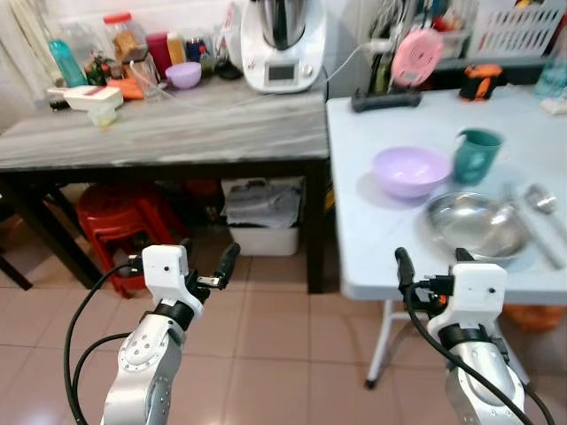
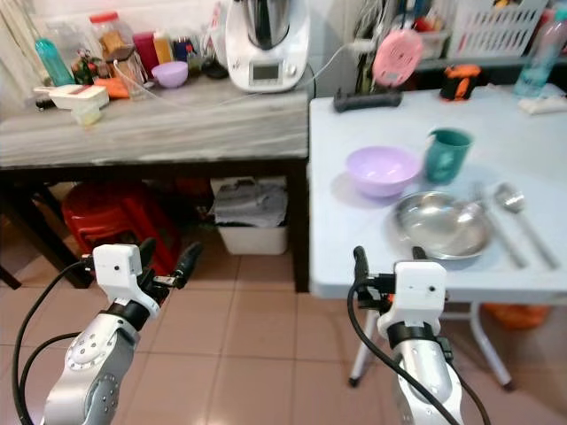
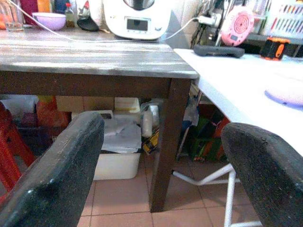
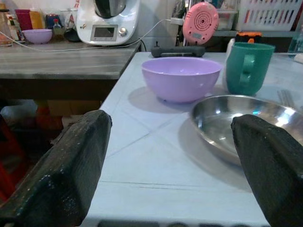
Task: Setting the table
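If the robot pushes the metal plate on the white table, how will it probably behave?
The metal plate looks shiny and smooth, so it would probably slide easily on the white table and could slip between pincer fingers. It is wide and shallow, so it should not tip. It lies close to the purple bowl and spoon, so a push might knock them.

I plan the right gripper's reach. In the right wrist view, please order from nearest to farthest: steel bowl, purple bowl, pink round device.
From the right gripper:
1. Steel bowl, nearest, at the white table's front.
2. Purple bowl, behind it, beside the green mug.
3. Pink round device, farthest, at the back.
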Motion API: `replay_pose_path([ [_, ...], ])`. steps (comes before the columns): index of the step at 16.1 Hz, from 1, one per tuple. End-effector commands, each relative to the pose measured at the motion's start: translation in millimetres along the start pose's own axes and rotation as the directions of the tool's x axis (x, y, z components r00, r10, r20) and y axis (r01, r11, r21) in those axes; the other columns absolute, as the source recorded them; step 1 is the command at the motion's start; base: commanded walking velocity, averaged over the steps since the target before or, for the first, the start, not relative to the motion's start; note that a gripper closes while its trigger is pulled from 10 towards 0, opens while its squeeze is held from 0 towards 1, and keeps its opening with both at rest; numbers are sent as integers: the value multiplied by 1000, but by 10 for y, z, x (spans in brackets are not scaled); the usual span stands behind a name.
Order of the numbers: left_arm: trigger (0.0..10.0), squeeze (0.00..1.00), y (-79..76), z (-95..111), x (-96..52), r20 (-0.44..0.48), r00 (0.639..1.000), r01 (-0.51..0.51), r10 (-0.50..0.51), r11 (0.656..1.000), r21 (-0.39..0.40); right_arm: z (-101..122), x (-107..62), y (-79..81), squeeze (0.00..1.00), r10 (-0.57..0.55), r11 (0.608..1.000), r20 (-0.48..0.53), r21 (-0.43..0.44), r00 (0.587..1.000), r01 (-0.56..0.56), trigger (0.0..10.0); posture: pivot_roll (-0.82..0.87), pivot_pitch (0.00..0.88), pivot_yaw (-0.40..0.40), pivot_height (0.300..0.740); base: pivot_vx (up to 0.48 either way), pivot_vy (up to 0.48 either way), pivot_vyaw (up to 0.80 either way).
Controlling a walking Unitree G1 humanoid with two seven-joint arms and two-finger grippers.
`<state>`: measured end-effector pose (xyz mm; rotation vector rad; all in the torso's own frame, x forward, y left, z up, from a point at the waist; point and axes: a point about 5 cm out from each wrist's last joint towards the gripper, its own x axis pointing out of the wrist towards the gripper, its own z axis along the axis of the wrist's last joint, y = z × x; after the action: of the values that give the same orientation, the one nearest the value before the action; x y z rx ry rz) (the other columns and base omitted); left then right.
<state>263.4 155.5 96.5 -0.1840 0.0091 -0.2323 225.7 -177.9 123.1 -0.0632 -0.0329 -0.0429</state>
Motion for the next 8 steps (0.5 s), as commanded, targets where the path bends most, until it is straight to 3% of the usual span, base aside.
replay_pose_path([
  [1, 10000, 0, 97, 26, -29, -3, 1000, -25, 25, 1000, 16, 33, 5, 86, 0, 25, 1000, 13, 18, 1000, -26, 10000, -89, 0, 105, 740, 0, -352, 0],
  [8, 10000, 0, 95, 39, -16, -7, 1000, -20, 20, 1000, 22, 36, 4, 109, 0, 26, 999, 13, 29, 1000, -26, 10000, -85, 0, 115, 740, 0, -359, 0],
])
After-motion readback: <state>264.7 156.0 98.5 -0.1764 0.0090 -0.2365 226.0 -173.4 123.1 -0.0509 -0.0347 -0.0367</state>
